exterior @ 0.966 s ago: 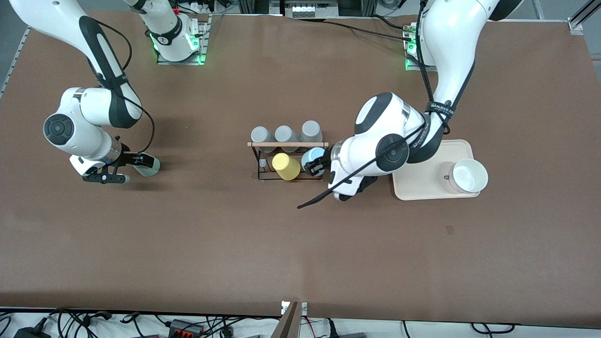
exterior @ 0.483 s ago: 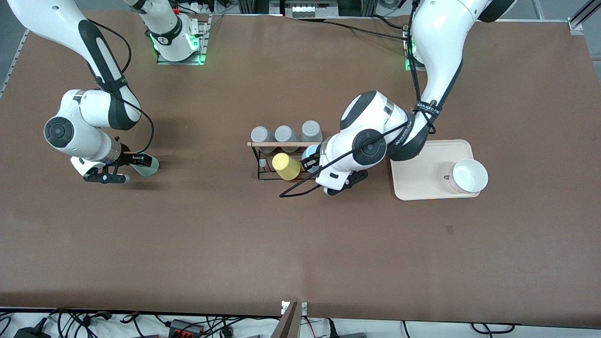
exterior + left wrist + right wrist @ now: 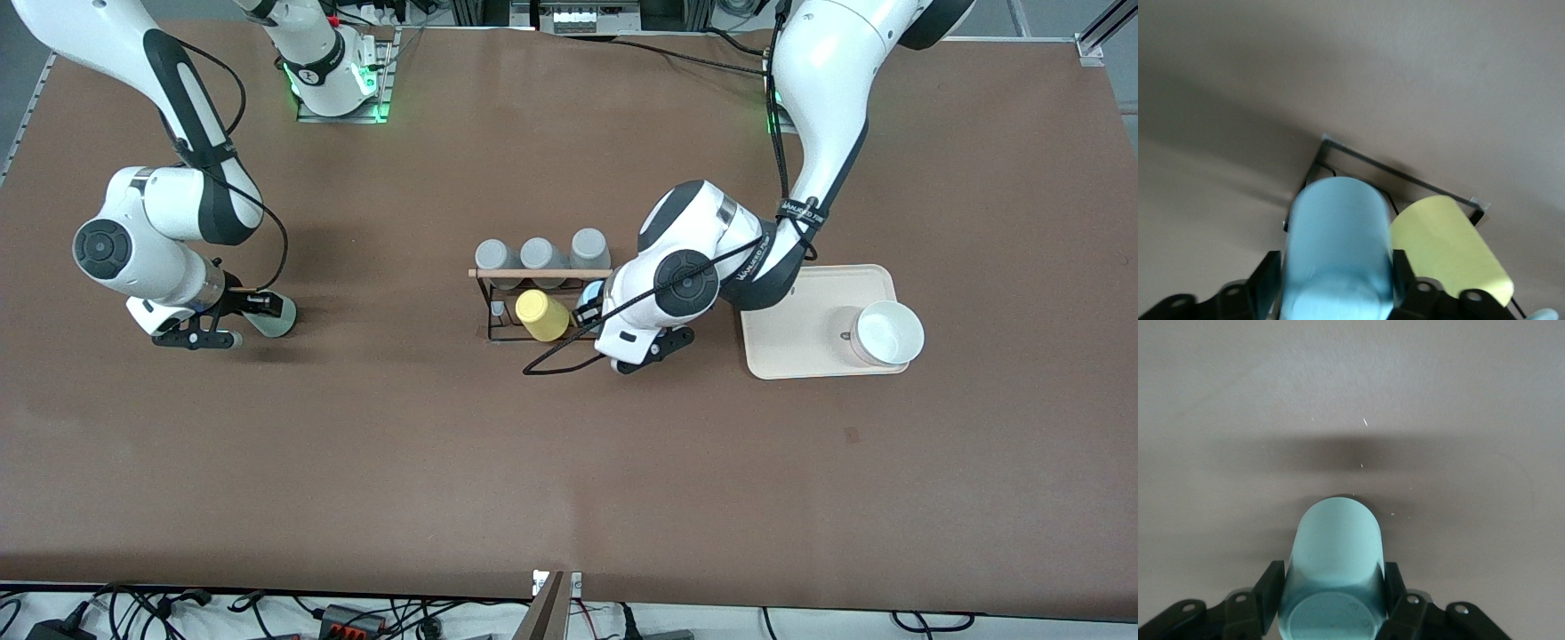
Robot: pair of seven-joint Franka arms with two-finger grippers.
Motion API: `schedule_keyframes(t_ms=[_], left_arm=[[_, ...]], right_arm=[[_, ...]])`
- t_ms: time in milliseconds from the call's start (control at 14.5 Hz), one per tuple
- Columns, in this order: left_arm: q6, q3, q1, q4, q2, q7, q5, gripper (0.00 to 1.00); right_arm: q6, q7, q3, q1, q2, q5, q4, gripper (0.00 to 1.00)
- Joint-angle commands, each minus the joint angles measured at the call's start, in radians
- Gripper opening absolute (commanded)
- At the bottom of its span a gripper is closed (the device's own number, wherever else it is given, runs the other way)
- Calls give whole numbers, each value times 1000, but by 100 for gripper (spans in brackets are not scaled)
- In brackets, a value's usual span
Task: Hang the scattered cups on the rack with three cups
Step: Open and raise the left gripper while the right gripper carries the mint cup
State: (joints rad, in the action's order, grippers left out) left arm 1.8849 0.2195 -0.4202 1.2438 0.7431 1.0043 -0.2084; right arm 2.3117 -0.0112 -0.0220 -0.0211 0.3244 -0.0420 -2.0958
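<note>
left tool (image 3: 1337,283): clamped on blue cup (image 3: 1337,250), frame centre, at the rack (image 3: 544,307) beside yellow cup (image 3: 541,315); seating on a peg probably hidden
right tool (image 3: 1333,600): pinching mint cup (image 3: 1333,577), left of frame, low over the worktop (image 3: 569,462)
grey cups (image 3: 540,255): three, along the rack's upper side

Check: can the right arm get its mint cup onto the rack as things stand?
Probably not yet. The left end effector, shut on the blue cup, crowds the rack beside the yellow cup. The right end effector holds the mint cup well away.
</note>
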Motion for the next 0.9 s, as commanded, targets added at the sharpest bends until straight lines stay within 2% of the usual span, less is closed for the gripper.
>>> schedule_keyframes(t_ms=[0,138,276,483,621,690,828], left_arm=[[-100,-8,79,-6,-92,-67,18,100],[-153,0,200,-4,-161,-172,21,100],[-238,-2,308,-4,-237,-376,21,100],[-358,6,461,-4,-315,-631,17,100],[-397,-8,500,-4,-378,-784,26,100],[-414,-12,502,3,-399,-799,41,100],[-432,3,502,6,-404,-805,150,100]], right_arm=[[-127,13,14,13,-22,-9,100,37],[-217,-3,27,38,-22,-3,179,37],[-303,-30,40,76,-22,2,267,37],[-362,-171,40,177,-8,34,350,37],[-362,-281,40,268,-2,39,376,38],[-364,-326,40,308,25,40,405,38],[-364,-404,40,369,71,40,465,38]])
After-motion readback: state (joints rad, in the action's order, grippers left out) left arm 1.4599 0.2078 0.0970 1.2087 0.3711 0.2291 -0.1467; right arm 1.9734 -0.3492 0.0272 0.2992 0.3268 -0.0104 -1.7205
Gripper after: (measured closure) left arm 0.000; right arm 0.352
